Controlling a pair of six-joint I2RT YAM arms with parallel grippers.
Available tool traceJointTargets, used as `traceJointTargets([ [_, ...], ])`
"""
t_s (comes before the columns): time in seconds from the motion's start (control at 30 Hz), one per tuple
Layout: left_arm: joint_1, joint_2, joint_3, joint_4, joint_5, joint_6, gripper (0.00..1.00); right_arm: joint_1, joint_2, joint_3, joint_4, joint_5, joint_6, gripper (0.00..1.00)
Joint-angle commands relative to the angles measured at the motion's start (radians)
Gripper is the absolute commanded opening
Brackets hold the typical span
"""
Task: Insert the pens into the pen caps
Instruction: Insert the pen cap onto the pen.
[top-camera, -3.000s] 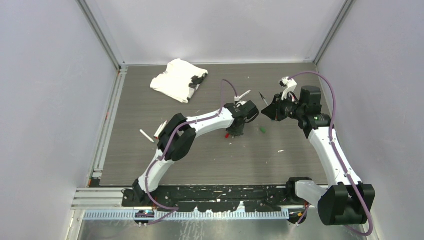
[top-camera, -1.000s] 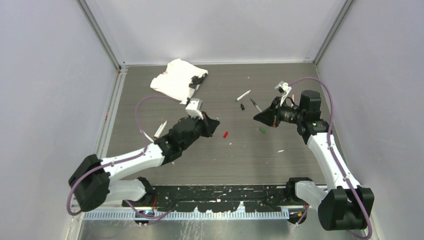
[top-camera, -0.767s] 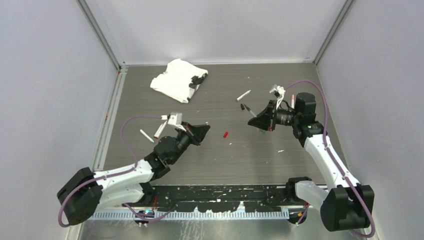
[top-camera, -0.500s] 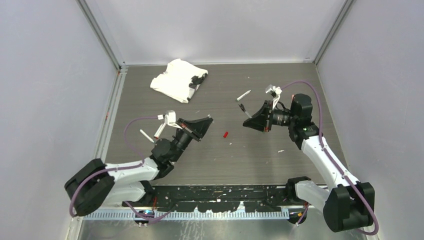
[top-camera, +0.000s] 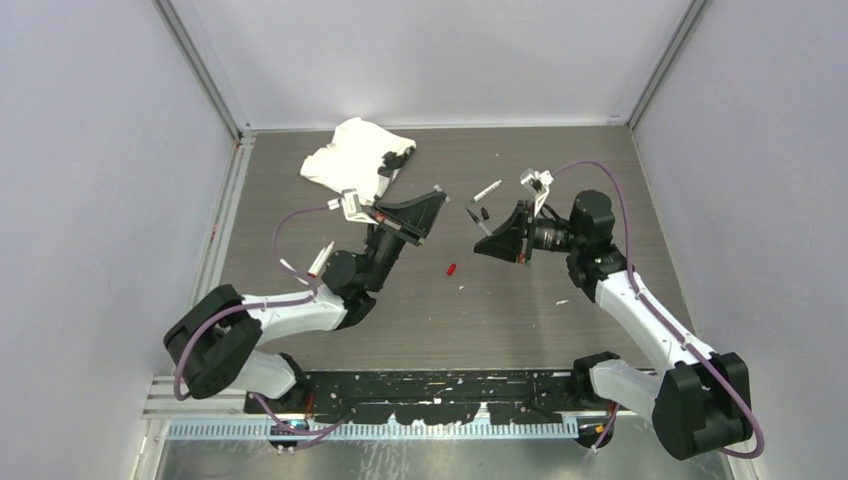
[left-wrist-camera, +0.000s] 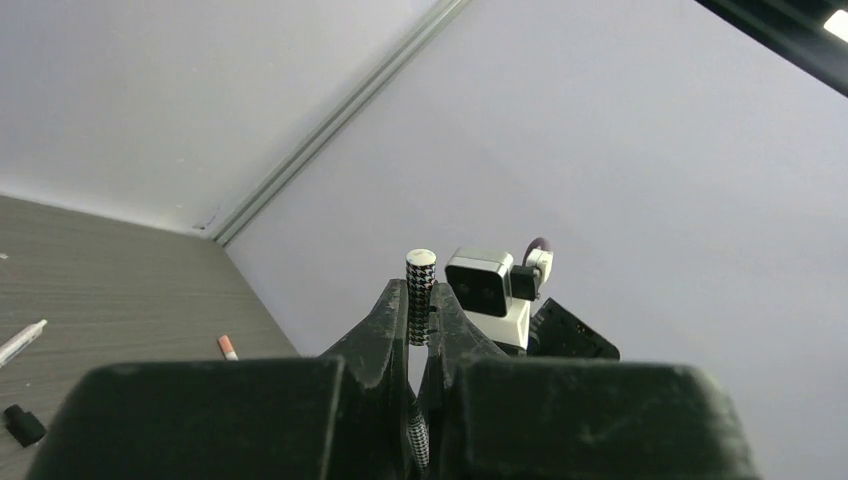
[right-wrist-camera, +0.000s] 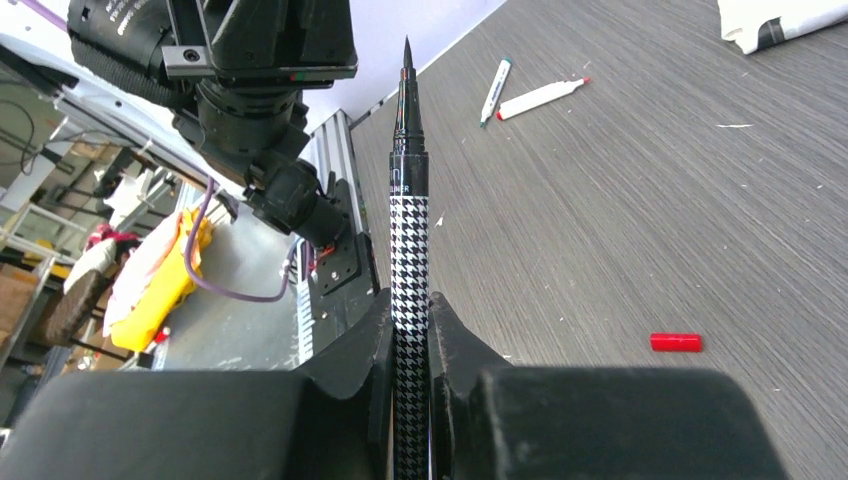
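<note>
My left gripper is shut on a short houndstooth-patterned pen cap whose end sticks out past the fingertips. My right gripper is shut on a houndstooth pen, black pointed tip forward. In the top view the left gripper and right gripper are raised above mid-table, facing each other a short gap apart, the pen pointing up-left. A red cap lies on the table between them. A black cap and a white pen lie further back.
A white cloth with a dark printed patch on it lies at the back left. Two more white pens lie at the left near the rail. Small white flecks dot the table. Grey walls close off three sides.
The left arm has swung its gripper up from the table, holding the cap. The right gripper has moved left with the pen, narrowing the gap between the two.
</note>
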Motion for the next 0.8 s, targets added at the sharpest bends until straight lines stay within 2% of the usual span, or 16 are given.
traceJointTargets([
  [0.0,0.001,0.033,0.039,0.064,-0.041,-0.020,0.01,0.006,-0.005,0.002,0.087,0.048,0.072,0.01],
  [0.2,-0.007,0.071,0.064,0.064,-0.031,-0.042,0.01,0.015,-0.003,-0.020,0.175,0.059,0.141,0.01],
  [0.77,-0.014,0.120,0.095,0.064,-0.023,-0.085,0.01,0.035,-0.001,-0.030,0.200,0.053,0.136,0.01],
])
